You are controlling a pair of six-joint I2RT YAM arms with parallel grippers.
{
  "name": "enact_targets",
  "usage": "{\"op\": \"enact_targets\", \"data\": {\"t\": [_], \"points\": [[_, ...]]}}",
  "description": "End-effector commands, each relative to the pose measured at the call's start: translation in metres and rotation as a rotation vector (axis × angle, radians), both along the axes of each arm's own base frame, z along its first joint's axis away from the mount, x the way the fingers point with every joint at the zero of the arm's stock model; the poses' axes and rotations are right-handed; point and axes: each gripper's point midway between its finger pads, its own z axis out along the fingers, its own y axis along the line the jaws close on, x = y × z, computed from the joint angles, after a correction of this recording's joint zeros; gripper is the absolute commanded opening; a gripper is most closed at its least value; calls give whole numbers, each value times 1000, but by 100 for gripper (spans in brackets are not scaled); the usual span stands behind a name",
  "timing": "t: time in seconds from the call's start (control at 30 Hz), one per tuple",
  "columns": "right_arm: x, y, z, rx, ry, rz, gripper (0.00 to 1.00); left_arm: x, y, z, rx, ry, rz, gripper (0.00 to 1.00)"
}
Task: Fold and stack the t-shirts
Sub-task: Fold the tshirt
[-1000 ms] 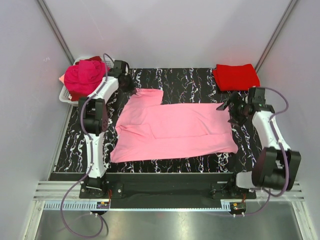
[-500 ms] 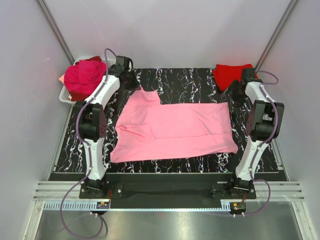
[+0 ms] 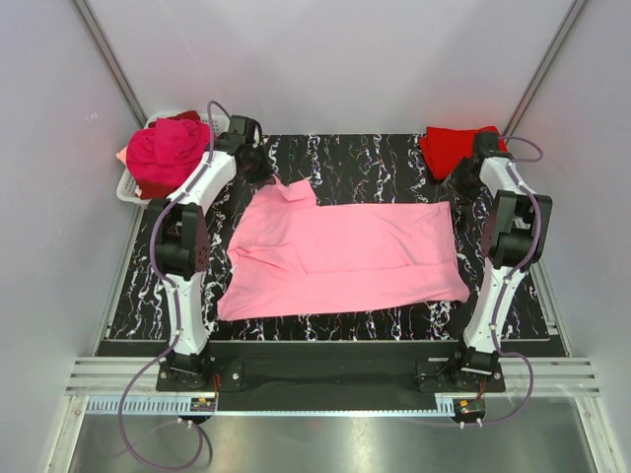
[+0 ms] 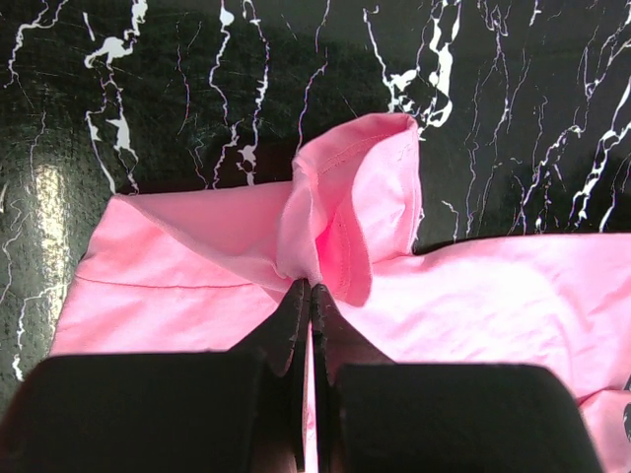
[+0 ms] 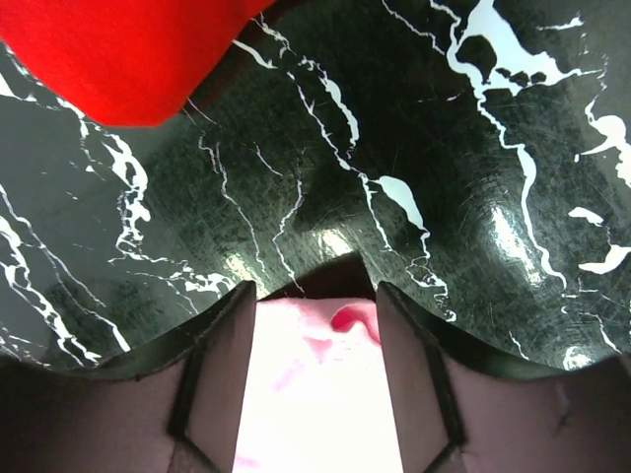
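A light pink t-shirt [image 3: 345, 256] lies spread flat on the black marble table. My left gripper [image 3: 266, 173] is shut on its far left sleeve corner; in the left wrist view the jaws [image 4: 311, 288] pinch a raised fold of the pink cloth [image 4: 473, 296]. My right gripper [image 3: 457, 182] is at the shirt's far right corner, open, with the pink edge [image 5: 315, 384] lying between its fingers [image 5: 227, 374]. A folded bright red t-shirt [image 3: 458, 148] lies at the far right, just beyond that gripper, and shows in the right wrist view [image 5: 118, 49]. Magenta and dark red shirts [image 3: 168, 153] are heaped at the far left.
The heap sits in a white mesh basket [image 3: 130, 185] off the table's far left corner. Grey walls close in the table on the left, back and right. Bare marble table [image 3: 375, 163] shows between the two grippers.
My right arm has swung from beside the shirt's right edge to its far right corner. My left gripper has stayed shut on the sleeve corner and lifted it a little.
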Motion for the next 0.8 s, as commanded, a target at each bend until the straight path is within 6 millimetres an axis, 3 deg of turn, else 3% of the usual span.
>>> {"op": "enact_targets", "data": {"t": [0.0,0.27,0.37,0.5,0.63,0.77], "points": [[0,-2,-3,-7,-9,-6,58,5,2,43,-9,-106,0,0],[-3,1,-10,10,-3,1,43,3,3,40,-7,-95,2,0],[-2,2,-13,13,-2,4,29,3,3,41,-4,-95,4,0],[1,4,-6,23,-14,5,2,1,7,47,13,-96,5,0],[2,8,5,45,-28,11,0,-3,11,61,33,-108,7,0],[-2,12,32,55,-68,14,0,-17,20,81,68,-122,17,0]]}}
